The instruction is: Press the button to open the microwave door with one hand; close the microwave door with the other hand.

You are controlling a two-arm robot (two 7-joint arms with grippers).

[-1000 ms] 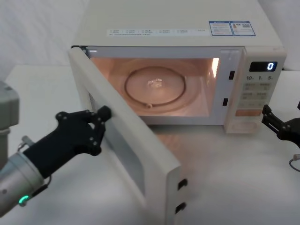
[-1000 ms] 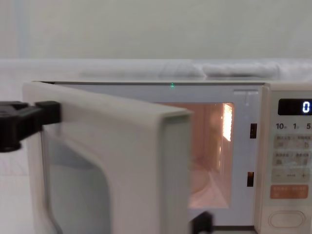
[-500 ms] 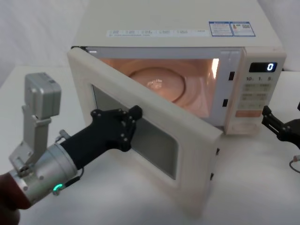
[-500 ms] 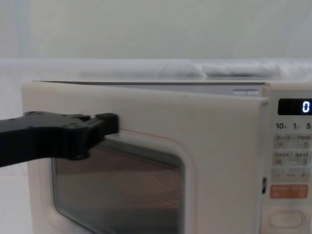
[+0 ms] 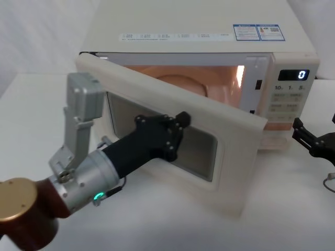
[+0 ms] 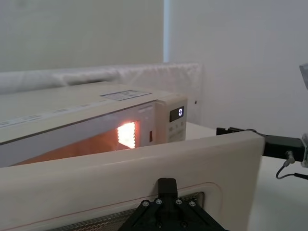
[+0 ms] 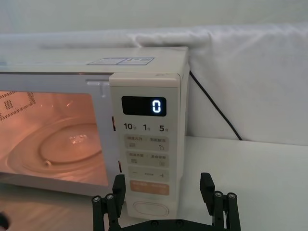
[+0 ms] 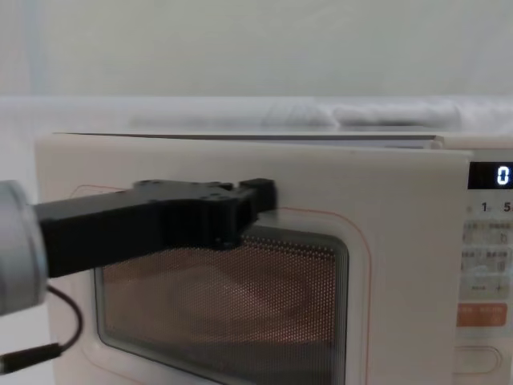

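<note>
The cream microwave door (image 5: 230,157) stands partly ajar, its free edge a short way out from the control panel (image 5: 288,102). My left gripper (image 5: 181,123) is shut and presses its tip against the door's outer face at the upper edge of the dark window (image 8: 240,313); the same contact shows in the left wrist view (image 6: 167,185) and the chest view (image 8: 260,195). My right gripper (image 7: 162,191) is open and holds nothing, hovering just in front of the wide cream button (image 7: 150,208) at the panel's bottom. In the head view this right gripper (image 5: 309,139) sits right of the microwave.
The oven cavity is lit orange, with a glass turntable (image 7: 62,144) inside. The display (image 7: 143,105) reads 0. A black cable (image 7: 216,108) runs behind the microwave and a thin wire (image 5: 330,182) is attached to my right arm by its gripper.
The door has swung from wide open to nearly shut, pushed by my left gripper, which moved forward and to the right. The right gripper has stayed where it was.
</note>
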